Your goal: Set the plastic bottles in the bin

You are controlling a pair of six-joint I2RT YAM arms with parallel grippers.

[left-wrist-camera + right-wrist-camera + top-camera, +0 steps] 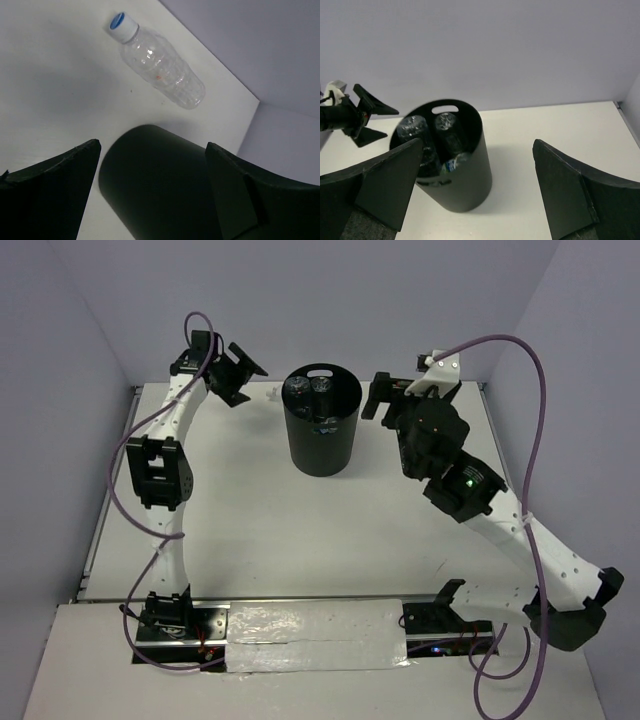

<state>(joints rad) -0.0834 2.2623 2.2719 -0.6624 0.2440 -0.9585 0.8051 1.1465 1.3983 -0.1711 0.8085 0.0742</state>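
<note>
The bin (322, 445) is black, the bottle (162, 67) clear with a blue cap (118, 21).

White links (548, 552), black joints (158, 472), looping purple cables (490, 338) (one green light (472, 481), right arm).

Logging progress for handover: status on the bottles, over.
Jaws open, empty: left gripper, right gripper. The bin holds several bottles. One blue-capped bottle lies on the table outside it. Nothing touching that bottle.
</note>
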